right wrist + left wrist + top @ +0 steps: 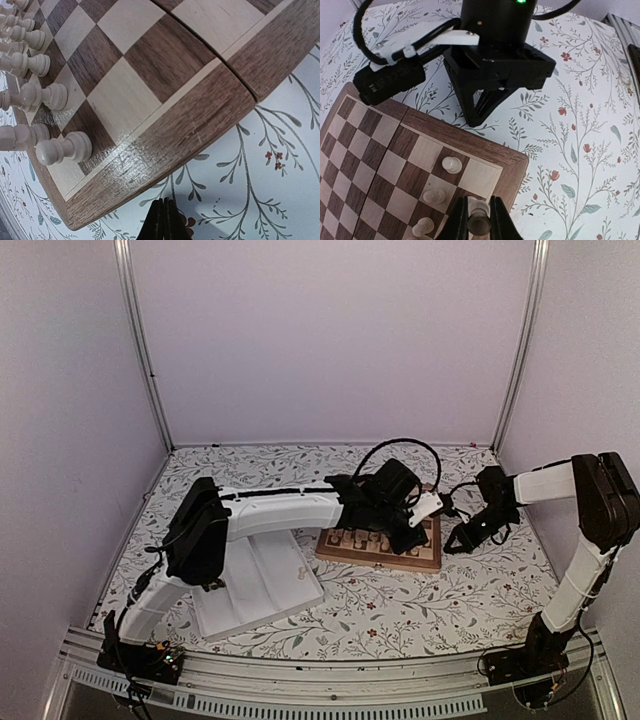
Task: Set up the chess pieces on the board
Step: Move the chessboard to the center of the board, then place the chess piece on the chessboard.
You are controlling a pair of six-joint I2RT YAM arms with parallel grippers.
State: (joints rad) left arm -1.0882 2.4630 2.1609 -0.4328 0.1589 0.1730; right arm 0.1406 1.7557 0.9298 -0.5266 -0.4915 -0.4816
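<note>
The board (372,557) lies at the middle right of the table. My left gripper (479,220) is shut on a chess piece (479,223) over the corner square by the rim (512,161). The piece's foot is pale and its head is in shadow. Cream pieces (452,164) stand in a row on the squares beside it. They also show in the right wrist view (62,148). My right gripper (162,222) is shut and empty, tips just above the cloth close beside the board's rim (190,135). It shows in the left wrist view (481,112). No dark brown pieces are in view.
A white tray (285,590) lies at the front left, partly under my left arm (280,510). The floral tablecloth (420,605) covers the table. Enclosure walls and metal posts (145,350) stand on three sides.
</note>
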